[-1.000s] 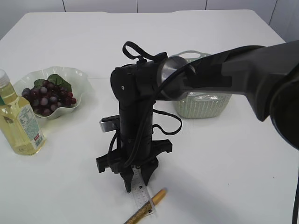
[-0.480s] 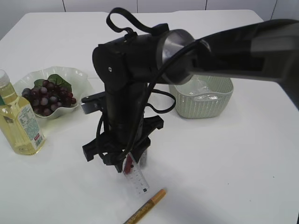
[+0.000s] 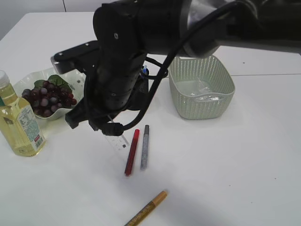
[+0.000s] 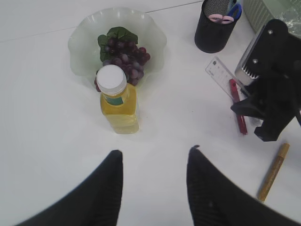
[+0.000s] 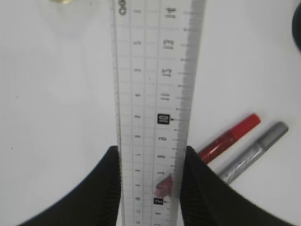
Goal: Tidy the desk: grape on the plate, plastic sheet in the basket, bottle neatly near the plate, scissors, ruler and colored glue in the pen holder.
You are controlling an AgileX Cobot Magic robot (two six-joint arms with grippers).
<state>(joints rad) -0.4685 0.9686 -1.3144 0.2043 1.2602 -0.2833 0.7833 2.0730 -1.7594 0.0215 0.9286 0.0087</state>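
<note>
The right gripper (image 5: 149, 188) is clamping a transparent ruler (image 5: 155, 94) between its two fingers, and in the right wrist view the ruler is running straight out from the jaws above the white table (image 3: 235, 179). In the exterior view the right arm is hanging over the table centre, with the ruler's free end (image 3: 117, 141) projecting below it.

All positions below are being given relative to the pen holder (image 4: 214, 33), a black mesh cup already containing pink- and blue-handled scissors (image 4: 225, 14).

- The red glue pen (image 3: 132, 151) and the silver glue pen (image 3: 145, 146) are lying side by side on the table in front of the pen holder, just beside the ruler's free end.
- The gold glue pen (image 3: 146, 209) is lying farther out, toward the near table edge.
- The basket (image 3: 202, 87) is standing to the right of the pen holder and is holding a clear plastic sheet (image 3: 200, 89).
- The plate (image 4: 84, 44), a wavy-rimmed translucent dish, is sitting to the left of the pen holder and is carrying the grape bunch (image 4: 123, 54).
- The bottle (image 4: 117, 101) of yellow liquid is standing upright just in front of the plate, touching or nearly touching its rim.

The left gripper (image 4: 153, 188) is hovering over bare table in front of the bottle, with its jaws standing moderately apart and holding nothing.
</note>
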